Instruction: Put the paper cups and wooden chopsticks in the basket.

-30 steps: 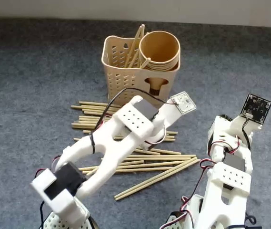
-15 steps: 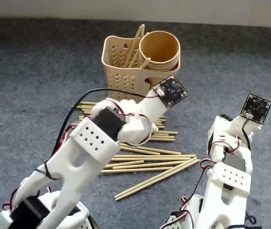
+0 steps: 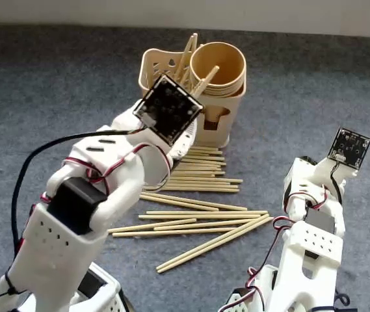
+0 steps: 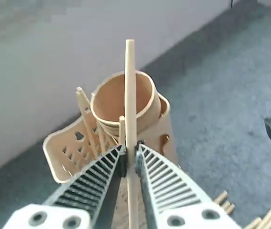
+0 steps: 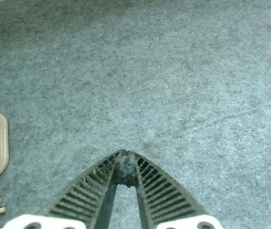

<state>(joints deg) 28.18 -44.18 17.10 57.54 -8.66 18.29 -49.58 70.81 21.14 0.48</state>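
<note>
- The left gripper (image 4: 130, 150) is clamped on one chopstick (image 4: 130, 95); the stick passes between the two jaws and stands out past the fingertips.
- The basket (image 4: 61, 150) stands directly ahead of that gripper, just beyond the fingertips.
- The stacked paper cups (image 4: 121, 102) sit in the basket's far end. The held stick's tip crosses in front of their open mouth.
- The upright chopsticks (image 4: 85, 112) already in the basket lean beside the cups and lie close to the held stick's line.
- In the high view, the left arm's camera board (image 3: 168, 110) covers part of the basket's front wall.
- The loose chopsticks (image 3: 198, 218) lie in a scatter on the carpet (image 3: 41, 97), below and behind the left gripper, between the basket and the arm bases.
- The right gripper (image 5: 125, 161) has its jaws together with nothing between them. It hangs over bare carpet, with a corner of the basket and a few stick ends off to one side.
- Compared with a second ago, the left arm has come up from the pile, where its gripper was low among the loose sticks.
- Half a second ago it was partway up; now it is well above the basket's rim.
- The right arm, the basket and the cups have not moved.
</note>
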